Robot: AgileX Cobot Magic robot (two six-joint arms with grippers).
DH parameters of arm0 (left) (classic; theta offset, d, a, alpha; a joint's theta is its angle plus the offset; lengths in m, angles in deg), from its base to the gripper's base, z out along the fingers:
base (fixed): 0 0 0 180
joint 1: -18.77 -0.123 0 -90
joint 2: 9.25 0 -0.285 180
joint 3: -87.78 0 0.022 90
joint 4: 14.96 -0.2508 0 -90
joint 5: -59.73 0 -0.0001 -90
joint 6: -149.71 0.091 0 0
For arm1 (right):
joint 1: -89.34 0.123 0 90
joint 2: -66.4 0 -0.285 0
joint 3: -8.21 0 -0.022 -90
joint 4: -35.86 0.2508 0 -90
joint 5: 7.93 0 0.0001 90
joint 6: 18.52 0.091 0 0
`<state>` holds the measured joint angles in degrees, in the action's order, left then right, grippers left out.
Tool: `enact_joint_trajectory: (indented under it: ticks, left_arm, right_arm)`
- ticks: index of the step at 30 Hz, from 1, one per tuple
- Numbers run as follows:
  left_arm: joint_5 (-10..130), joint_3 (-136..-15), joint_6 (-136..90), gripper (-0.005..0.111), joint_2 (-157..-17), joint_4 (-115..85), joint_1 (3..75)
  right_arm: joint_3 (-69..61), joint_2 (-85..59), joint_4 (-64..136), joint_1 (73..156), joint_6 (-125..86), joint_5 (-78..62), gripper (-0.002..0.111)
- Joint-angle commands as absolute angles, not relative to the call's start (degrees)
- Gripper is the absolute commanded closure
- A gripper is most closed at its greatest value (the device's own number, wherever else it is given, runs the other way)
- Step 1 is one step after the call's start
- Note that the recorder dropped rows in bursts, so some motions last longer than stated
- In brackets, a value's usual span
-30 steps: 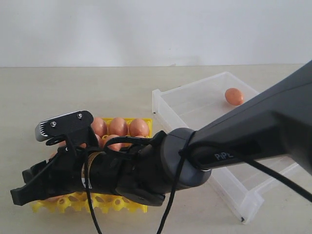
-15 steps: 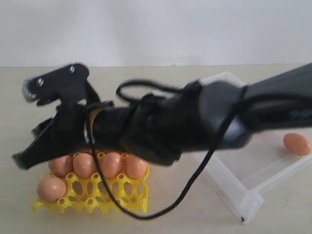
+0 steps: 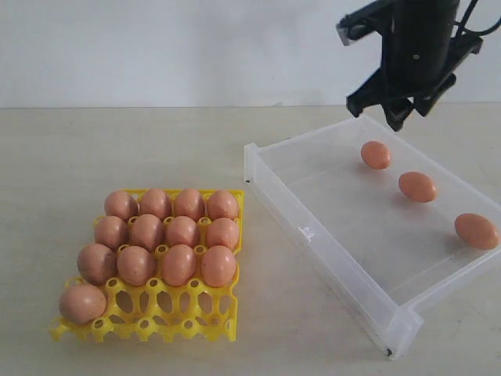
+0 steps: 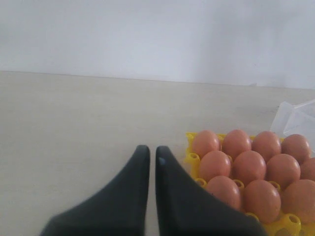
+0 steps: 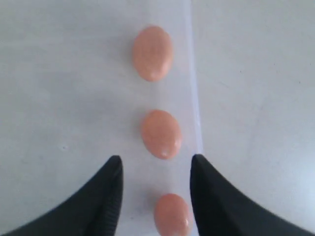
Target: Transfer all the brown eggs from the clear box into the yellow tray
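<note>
Counted three brown eggs (image 3: pixel 417 186) lying in the clear box (image 3: pixel 313 235), strung in a row near its right-hand wall, each apart from the next. Counted thirteen more seated in the yellow tray (image 3: pixel 166 304), well apart on the desk (image 3: pixel 117 141) to the left, filling three rows and one cup of the near row, with three cups bare beside that one.

Found the right end effector (image 3: pixel 381 110) hanging high over the far corner of the box, fingers partly open and gripping nothing. Looked down through its wrist camera on the whole row and saw the nearest egg (image 5: pixel 172 214) framed between the two fingers, with the other two lined up beyond it. Noted that egg's long axis running along the row, crosswise to the line from finger to finger. Judged a plain descent and a squeeze across the narrow waist enough, with little turning of the wrist.

Found the left end effector (image 4: pixel 150 150) well above bare desk just beside the tray, fingers pressed together and gripping nothing. Judged it much the farther of the two from the box, and gave the pick to the right arm.

Marked one hindrance: the wall standing just beside the eggs, likely leaving scant room for the outer finger. Saw nothing standing on the way from box to tray.
</note>
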<state>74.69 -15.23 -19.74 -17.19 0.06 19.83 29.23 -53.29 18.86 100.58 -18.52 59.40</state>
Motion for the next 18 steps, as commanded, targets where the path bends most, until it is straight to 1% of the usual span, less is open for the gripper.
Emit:
enact_joint_trajectory:
  ticks: [1,9,18]
  left_arm:
    - [74.35,-15.0,-20.22,0.103,-17.03,0.23,20.05]
    - [74.35,-15.0,-20.22,0.103,-17.03,0.23,20.05]
    - [74.35,-15.0,-20.22,0.103,-17.03,0.23,20.05]
  right_arm:
    - [30.5,-55.19,20.03,99.07,-24.67,62.03,0.062]
    - [30.5,-59.77,19.26,99.07,-24.11,62.03,0.062]
    - [30.38,-60.29,22.17,99.07,-21.27,62.03,0.062]
